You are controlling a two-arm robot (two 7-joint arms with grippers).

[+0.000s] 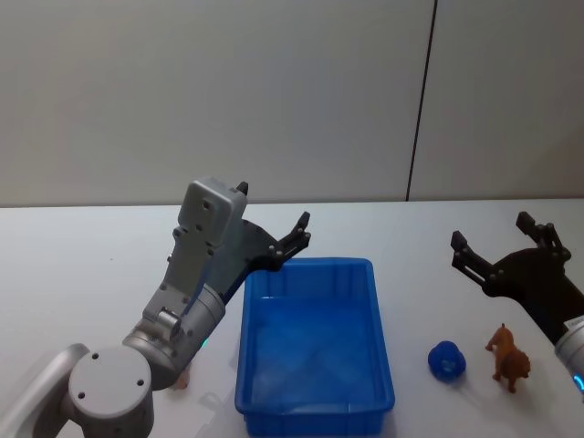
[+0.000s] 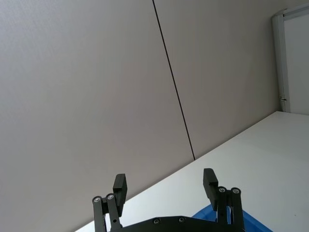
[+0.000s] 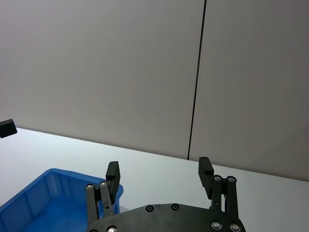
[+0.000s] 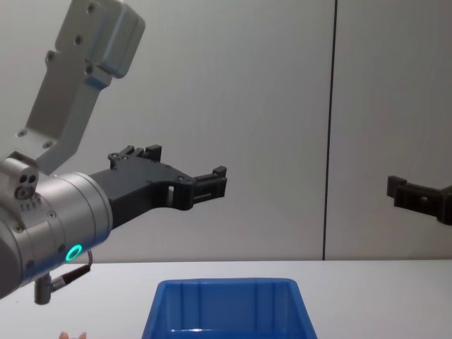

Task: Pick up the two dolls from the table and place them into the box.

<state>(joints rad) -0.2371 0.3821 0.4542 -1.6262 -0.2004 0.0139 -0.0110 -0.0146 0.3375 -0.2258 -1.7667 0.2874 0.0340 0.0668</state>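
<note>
Behind the left pincer [image 1: 272, 206], close by its arm, a pale pink doll [image 1: 182, 381] peeks out on the tabletop [image 1: 91, 255]. Beneath the right pincer [image 1: 491, 230] stands the brown doll [image 1: 507, 358]. Between the two pincers sits the blue box [image 1: 310, 265]. Both pincers hang wide open, holding nothing.

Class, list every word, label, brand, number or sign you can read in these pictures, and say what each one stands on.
There are none. No text can be read on the box, the brown doll, the small blue thing, the table, the left gripper, the right gripper or the wall. The pink doll is mostly hidden by the left arm.
</note>
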